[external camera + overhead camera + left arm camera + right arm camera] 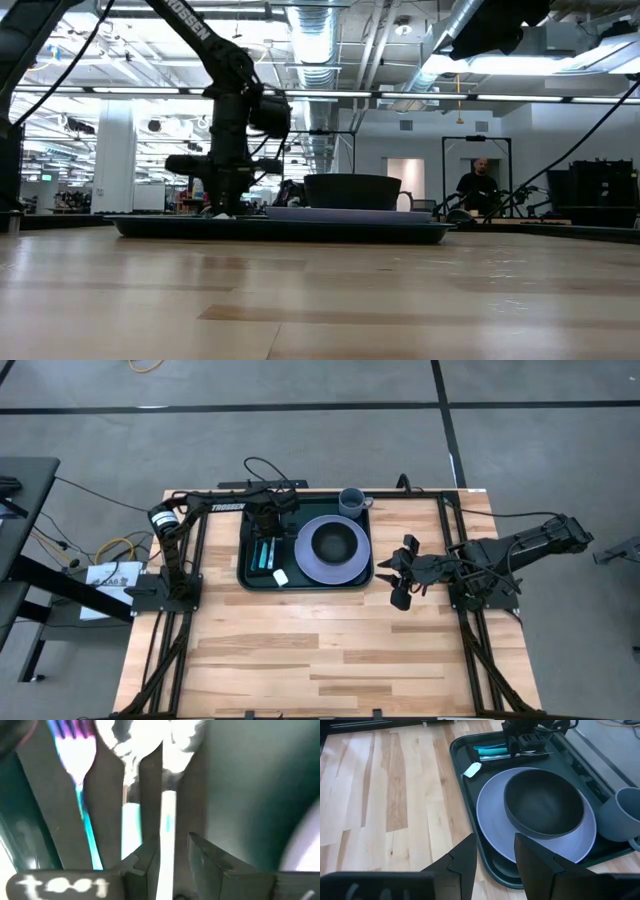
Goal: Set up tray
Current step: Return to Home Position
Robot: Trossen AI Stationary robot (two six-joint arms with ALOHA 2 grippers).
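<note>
With the tray (250, 575) at the far middle of the surface and the left pincer (170, 847) low over its left end, fingers apart astride the knife (167, 815), the arm should lift straight up before swinging home, while the right pincer (403, 582), also apart, waits beside the tray.

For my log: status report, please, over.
Left gripper open astride knife on tray. Right gripper open beside tray, over table. Nothing blocking seen.

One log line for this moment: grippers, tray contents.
left gripper open, low over blue cutlery on black napkin | right gripper open, over table beside dark green plastic tray | lavender plate, dark bowl, grey-blue mug on tray
</note>
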